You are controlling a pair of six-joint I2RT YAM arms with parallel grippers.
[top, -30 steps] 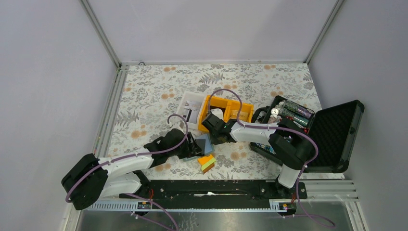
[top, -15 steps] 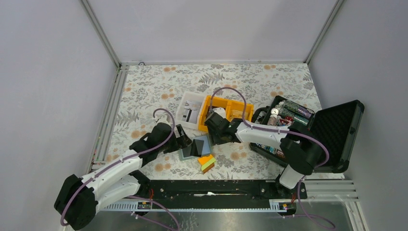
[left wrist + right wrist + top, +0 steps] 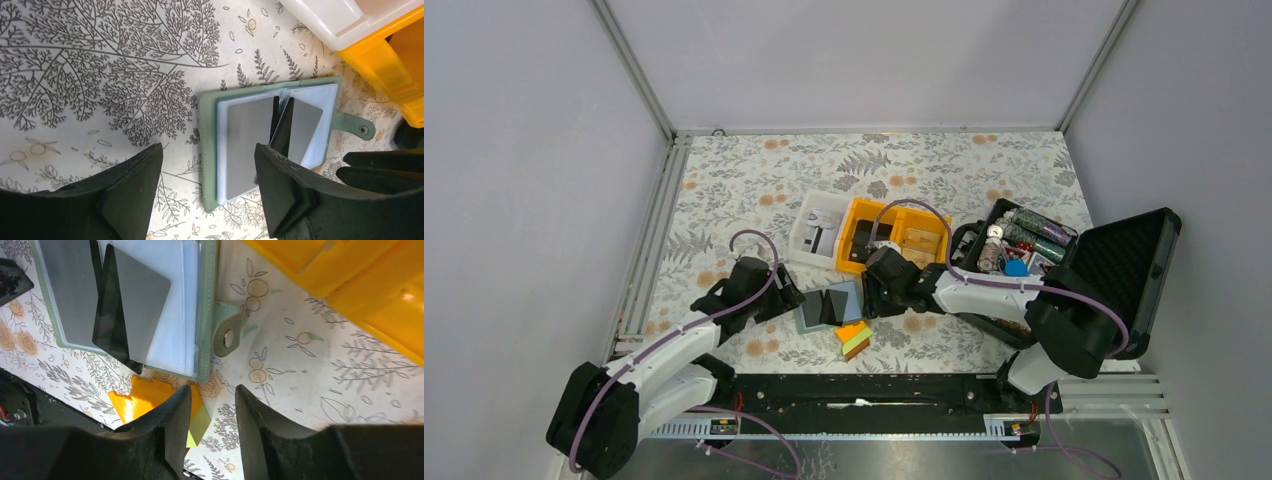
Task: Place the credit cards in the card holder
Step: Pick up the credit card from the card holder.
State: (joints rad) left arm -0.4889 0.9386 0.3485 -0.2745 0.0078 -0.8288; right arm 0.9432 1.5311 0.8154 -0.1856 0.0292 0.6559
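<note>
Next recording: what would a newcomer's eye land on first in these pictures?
The open card holder lies on the floral table between the left gripper and right gripper, both open, with a black card standing tilted at its fold. Beyond it sits a bright yellow bin, and at the right a big black case gapes open.

Bright, even, diffuse light; faint soft shadows; sharp focus; small glare spot on the yellow bin (image 3: pixel 380 285).
</note>
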